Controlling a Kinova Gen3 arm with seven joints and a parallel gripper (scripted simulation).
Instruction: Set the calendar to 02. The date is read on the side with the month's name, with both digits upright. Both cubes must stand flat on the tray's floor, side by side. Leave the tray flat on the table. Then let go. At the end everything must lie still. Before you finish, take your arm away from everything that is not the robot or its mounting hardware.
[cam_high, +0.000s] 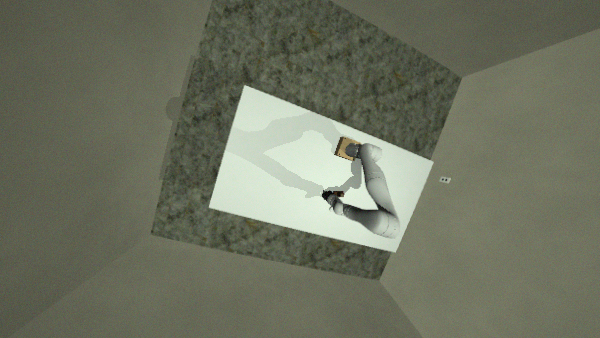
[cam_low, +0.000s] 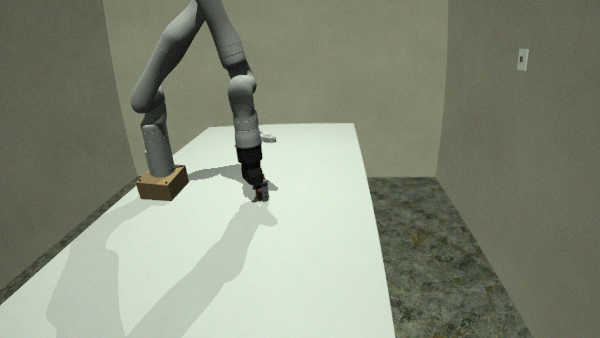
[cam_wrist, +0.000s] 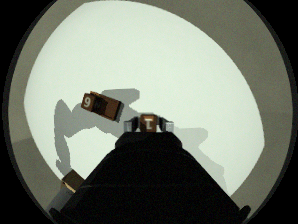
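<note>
My gripper (cam_high: 328, 194) (cam_low: 261, 194) (cam_wrist: 148, 122) is closed on a cube and reaches down to the white table (cam_low: 300, 240), tilted, near its middle. In the wrist view a small brown cube (cam_wrist: 148, 120) with a white digit sits right at the fingertips, between the fingers; its digit reads 1. It shows as a small brown spot at the fingers in the exterior view (cam_low: 263, 189). To its left lies a longer brown piece (cam_wrist: 105, 106) whose brown end face reads 9 in white; whether it is the tray or a cube I cannot tell. Another brown piece (cam_wrist: 71, 180) shows at the lower left, partly hidden by the gripper body.
The arm's wooden base (cam_low: 162, 183) (cam_high: 345, 147) stands at the table's edge. The table (cam_high: 260, 180) stands on a mottled floor (cam_low: 440, 240) in a room with plain walls. A wall socket (cam_low: 522, 59) is on the right wall.
</note>
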